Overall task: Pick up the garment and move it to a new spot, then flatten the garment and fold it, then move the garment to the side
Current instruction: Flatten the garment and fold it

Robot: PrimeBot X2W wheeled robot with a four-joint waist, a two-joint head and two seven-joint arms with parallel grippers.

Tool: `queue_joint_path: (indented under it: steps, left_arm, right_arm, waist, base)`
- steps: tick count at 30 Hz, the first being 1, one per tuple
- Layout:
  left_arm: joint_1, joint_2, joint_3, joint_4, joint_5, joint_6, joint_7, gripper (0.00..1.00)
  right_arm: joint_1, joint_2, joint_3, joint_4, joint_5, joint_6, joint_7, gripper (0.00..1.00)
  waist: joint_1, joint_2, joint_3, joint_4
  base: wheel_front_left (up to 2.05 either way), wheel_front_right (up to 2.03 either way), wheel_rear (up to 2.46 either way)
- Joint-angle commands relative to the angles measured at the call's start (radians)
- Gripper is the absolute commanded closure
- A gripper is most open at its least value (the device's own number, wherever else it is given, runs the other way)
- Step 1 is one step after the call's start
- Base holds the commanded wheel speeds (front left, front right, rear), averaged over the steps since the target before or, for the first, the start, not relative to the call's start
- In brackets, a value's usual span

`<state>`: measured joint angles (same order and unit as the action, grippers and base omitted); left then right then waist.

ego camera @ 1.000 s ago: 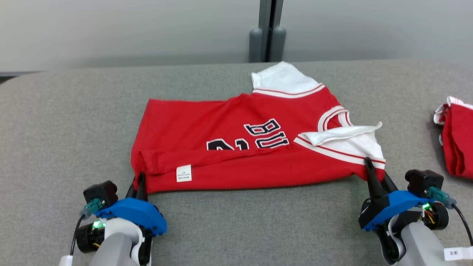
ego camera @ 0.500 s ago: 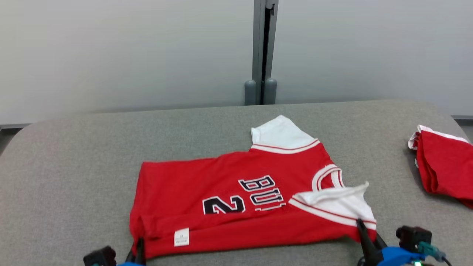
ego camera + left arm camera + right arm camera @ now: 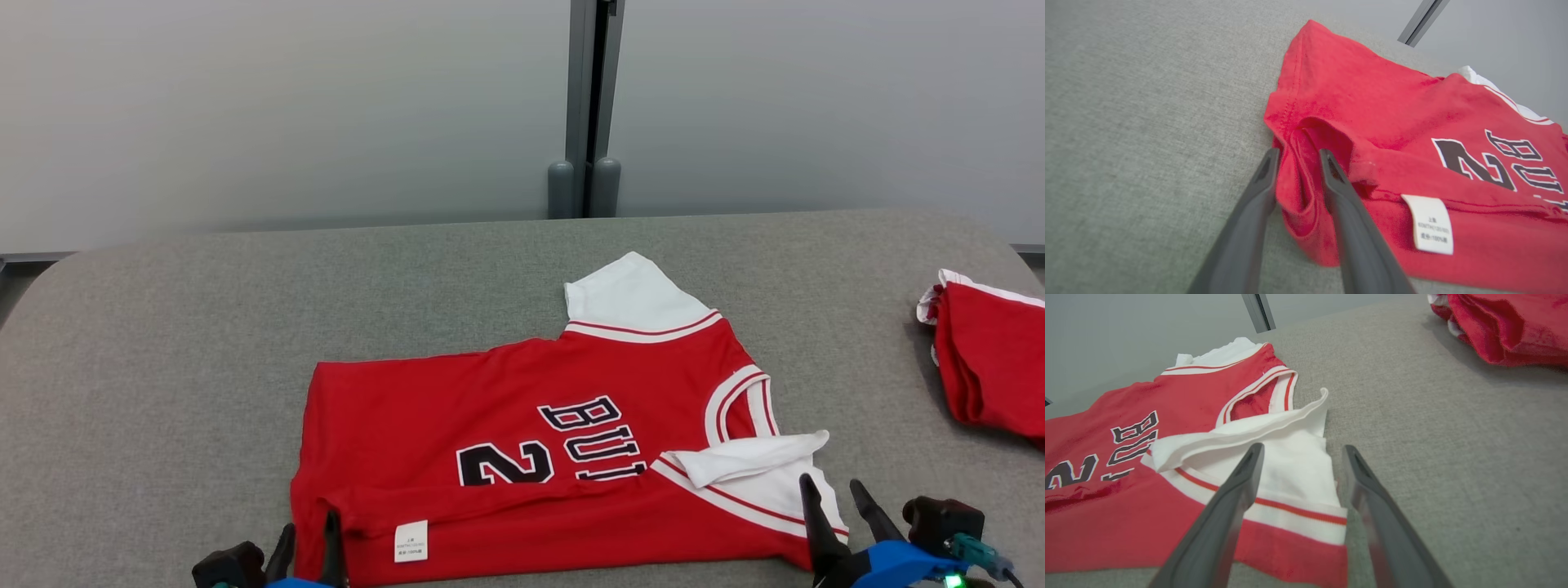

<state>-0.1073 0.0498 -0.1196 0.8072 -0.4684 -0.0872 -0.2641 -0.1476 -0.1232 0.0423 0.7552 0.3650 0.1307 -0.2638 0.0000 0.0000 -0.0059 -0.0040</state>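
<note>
The red jersey (image 3: 522,433) lay on the grey table (image 3: 163,367) close to the robot, its near edge folded over. The right gripper (image 3: 1302,447) stood wide open and empty, astride the white sleeve corner. The left gripper (image 3: 1298,152) was partly parted around a raised hem fold (pinching or not, I could not tell). A snag there on withdrawal could drag the fold open.

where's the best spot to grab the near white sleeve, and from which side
Grip the curled cuff edge of the near sleeve. It stands up off the jersey, so a finger can likely slip under it. Come in low from the robot's right, over bare table, since the lip faces that way. The open right claw straddles that side.
</note>
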Motion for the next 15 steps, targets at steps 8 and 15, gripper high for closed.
queue_joint_path:
  steps: [8, 15]
  left_arm:
    - [-0.033, 0.001, 0.007, -0.117, 0.059, 0.04, 0.0, 0.0]
    - [-0.104, 0.001, 0.012, -0.136, 0.119, 0.048, 0.0, 0.0]
  right_arm:
    - [-0.062, 0.02, -0.071, -0.099, -0.082, 0.0, 0.0, 0.0]
    - [-0.119, 0.031, -0.087, -0.153, -0.127, 0.0, 0.0, 0.0]
  waist:
    - [0.0, 0.0, 0.024, 0.009]
    - [0.0, 0.0, 0.065, 0.01]
  base:
    - [0.0, 0.0, 0.0]
    - [0.0, 0.0, 0.0]
